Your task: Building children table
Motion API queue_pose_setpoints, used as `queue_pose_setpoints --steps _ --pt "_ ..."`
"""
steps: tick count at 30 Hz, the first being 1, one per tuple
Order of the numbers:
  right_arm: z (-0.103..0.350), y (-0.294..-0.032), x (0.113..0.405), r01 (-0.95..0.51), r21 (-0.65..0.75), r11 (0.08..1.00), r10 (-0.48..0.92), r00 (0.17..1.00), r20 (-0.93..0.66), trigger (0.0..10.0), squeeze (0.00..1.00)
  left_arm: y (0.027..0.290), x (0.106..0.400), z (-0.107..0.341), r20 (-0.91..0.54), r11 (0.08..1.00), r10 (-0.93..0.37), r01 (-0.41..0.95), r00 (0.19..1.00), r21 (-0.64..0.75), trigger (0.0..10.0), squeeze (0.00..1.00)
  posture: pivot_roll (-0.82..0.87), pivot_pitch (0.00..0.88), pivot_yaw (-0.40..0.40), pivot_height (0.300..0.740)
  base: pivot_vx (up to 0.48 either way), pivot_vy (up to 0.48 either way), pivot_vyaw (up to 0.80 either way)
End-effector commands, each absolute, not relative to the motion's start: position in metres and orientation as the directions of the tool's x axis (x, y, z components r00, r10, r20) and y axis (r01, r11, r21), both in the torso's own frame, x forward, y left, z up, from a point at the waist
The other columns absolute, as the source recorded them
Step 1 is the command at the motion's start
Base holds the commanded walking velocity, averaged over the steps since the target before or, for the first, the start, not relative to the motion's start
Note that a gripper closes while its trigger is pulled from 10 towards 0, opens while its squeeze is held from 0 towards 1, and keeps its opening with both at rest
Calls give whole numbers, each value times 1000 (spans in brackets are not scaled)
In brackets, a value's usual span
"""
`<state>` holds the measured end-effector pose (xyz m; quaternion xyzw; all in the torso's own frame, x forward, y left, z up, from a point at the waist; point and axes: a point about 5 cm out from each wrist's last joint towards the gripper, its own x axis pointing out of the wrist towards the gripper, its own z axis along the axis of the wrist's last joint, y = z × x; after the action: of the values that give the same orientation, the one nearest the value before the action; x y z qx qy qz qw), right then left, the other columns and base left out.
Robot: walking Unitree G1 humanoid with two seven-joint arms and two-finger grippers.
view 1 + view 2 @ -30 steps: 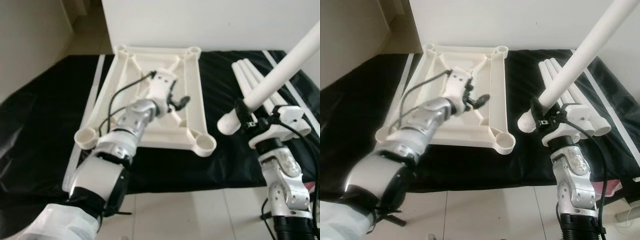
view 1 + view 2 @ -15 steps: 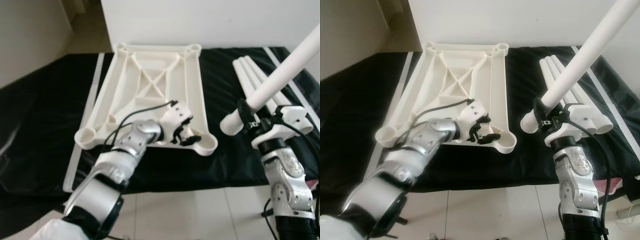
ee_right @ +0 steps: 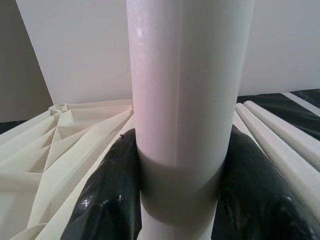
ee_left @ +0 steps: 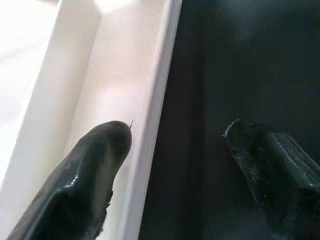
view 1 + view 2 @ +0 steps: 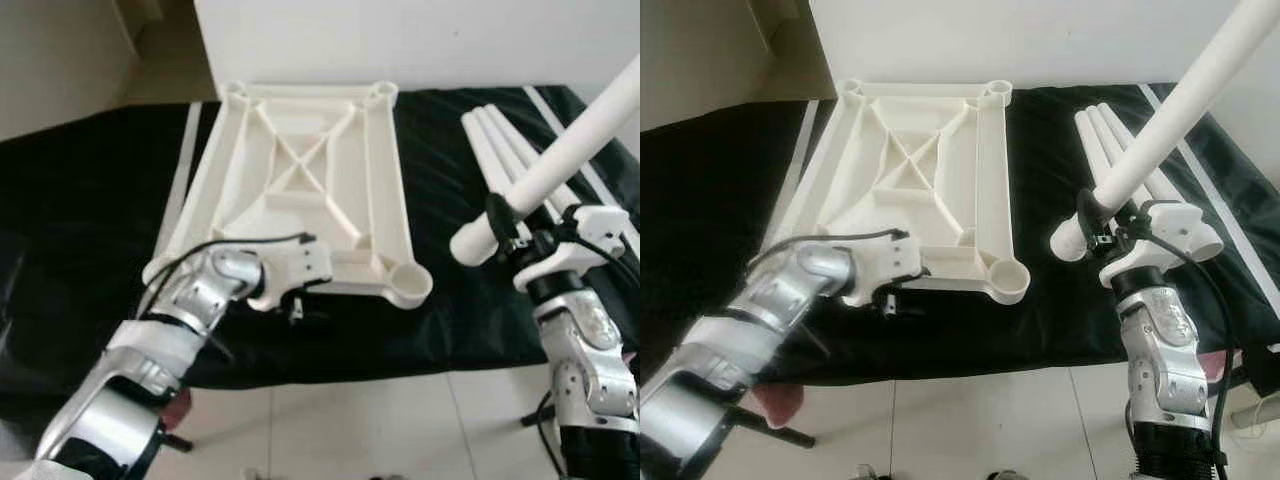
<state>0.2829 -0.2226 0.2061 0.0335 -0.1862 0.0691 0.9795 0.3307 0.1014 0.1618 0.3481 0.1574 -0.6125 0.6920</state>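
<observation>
Gripping table leg (image 5: pixel 560 160) with right gripper (image 5: pixel 503 238), left gripper (image 5: pixel 296 305) spread at tabletop (image 5: pixel 300 170) edge

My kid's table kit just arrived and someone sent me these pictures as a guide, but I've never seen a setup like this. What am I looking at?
A humanoid robot with two silver arms is building the table. Two pictures come from cameras in its head, looking down; the other two sit on its wrists, looking along the black fingers.

On a black sheet lies the white table top, upside down, with round sockets at its corners. Beside it lie three spare legs.

The right gripper is closed around a fourth table leg, held up at a slant. The left gripper is open, straddling the near edge of the table top, one finger on each side.
</observation>
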Motion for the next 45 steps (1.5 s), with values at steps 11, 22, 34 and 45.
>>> queue_pose_setpoints --steps 11,22,34,45 --pt "210 -222 289 -177 20 984 158 918 365 10000 0 140 312 168 -742 -87 -666 981 74 176 10000 0 -68 121 12 740 0 0 0" --pt "211 -218 295 -196 22 980 175 914 366 10000 0 83 350 226 -397 244 -853 932 337 267 10000 0 -60 115 -1 740 0 0 0" --pt "211 -216 295 -193 30 981 169 913 371 10000 0 50 385 231 -251 560 -755 795 605 232 10000 0 -82 111 20 740 0 0 0" --pt "203 -219 285 -157 37 987 134 925 355 10000 0 47 404 226 -174 748 -500 525 848 406 10000 0 -120 140 42 740 0 0 0"
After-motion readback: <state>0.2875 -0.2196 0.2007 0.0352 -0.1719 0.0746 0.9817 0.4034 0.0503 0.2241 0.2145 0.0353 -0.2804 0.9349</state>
